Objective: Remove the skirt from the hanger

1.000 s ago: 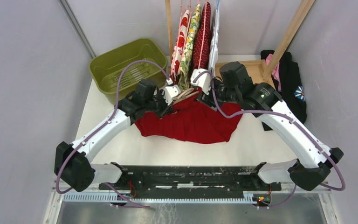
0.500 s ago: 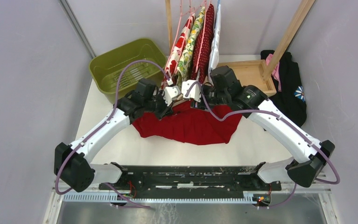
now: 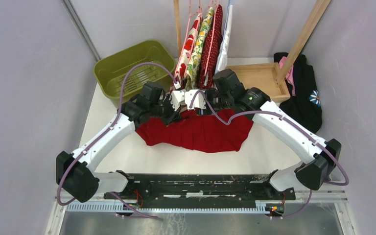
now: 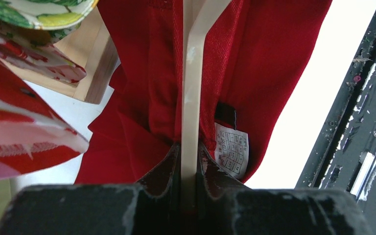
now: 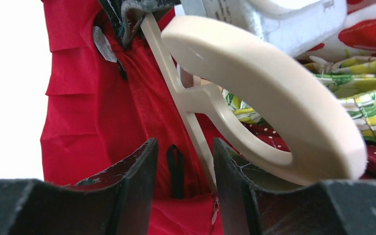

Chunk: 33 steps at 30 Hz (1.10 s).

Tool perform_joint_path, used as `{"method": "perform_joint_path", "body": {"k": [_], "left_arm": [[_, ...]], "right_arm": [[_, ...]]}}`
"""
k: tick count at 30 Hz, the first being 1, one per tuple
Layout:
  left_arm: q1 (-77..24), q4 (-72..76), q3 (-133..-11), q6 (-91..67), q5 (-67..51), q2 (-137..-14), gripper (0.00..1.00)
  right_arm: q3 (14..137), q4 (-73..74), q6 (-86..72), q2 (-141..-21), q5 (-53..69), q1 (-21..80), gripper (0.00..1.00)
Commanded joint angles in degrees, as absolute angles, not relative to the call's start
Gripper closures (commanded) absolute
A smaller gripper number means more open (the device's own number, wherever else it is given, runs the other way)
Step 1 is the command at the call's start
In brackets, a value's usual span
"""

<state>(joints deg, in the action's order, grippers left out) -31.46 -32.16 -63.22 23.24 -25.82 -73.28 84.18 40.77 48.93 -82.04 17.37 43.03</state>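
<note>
Two tools close together, left tool (image 4: 188, 149) pinching cream hanger (image 4: 192, 73), right tool (image 5: 185, 147) open around its stem, red skirt (image 5: 78, 98) underneath.

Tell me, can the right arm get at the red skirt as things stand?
Probably yes. The right claw stands open right at the red skirt, with just the hanger's bar between them. The cream hanger sends its thin bar into the gap between the jaws, so it may get pinched too.

green basket (image 3: 120, 61) back-left | wooden tray (image 3: 255, 76) | black garment (image 3: 306, 93) (flowered) far right
</note>
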Motion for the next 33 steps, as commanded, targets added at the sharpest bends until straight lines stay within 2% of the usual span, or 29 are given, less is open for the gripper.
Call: {"method": "perform_joint_path", "body": {"k": [1, 21, 33], "left_arm": [[-31.63, -29.11, -66.86, 25.46, -29.36, -69.73, 0.97], [-31.67, -29.18, -66.71, 25.64, -29.36, -70.14, 0.97], [-31.71, -29.50, -66.38, 26.09, -29.15, -69.14, 0.97]], "right_arm": [[87.20, 37.59, 52.71, -83.45, 16.35, 43.24, 0.49], [89.85, 44.23, 56.96, -82.79, 22.28, 48.86, 0.50], [88.19, 43.29, 60.97, -84.79, 11.63, 48.76, 0.51]]}}
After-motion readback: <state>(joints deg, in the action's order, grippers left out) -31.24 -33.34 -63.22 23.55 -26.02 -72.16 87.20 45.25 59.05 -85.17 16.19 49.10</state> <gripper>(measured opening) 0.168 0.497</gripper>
